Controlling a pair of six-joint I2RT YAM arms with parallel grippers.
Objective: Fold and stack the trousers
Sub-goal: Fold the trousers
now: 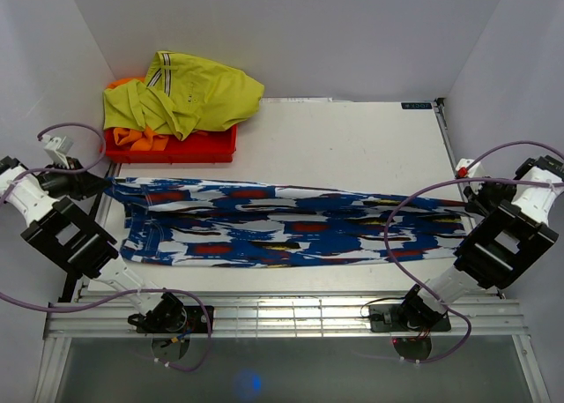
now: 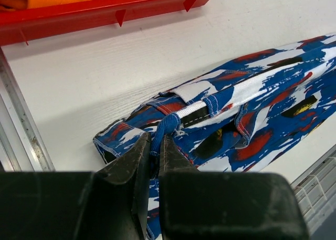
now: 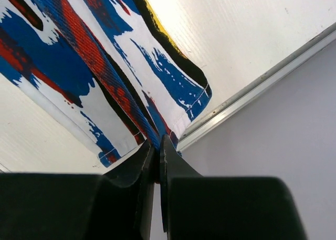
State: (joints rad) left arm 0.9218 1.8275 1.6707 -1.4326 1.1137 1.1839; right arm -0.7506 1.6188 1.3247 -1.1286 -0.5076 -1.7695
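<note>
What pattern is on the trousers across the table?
The trousers are royal blue with white, red, black and yellow blotches, clearest in the top external view.

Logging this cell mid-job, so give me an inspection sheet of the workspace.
Surface: white table, nothing spilled seen.
Job's things: trousers stretched lengthwise across the table, waist left, hems right.
Clutter: red bin at back left holding an orange garment, yellow-green garment heaped on top.
Claws: left claw shut on the waist end; right claw shut on a hem.
Cables: purple cables loop off both arms; the right one crosses above the trousers.
Surroundings: pale walls on three sides; slotted rails along the near edge.
</note>
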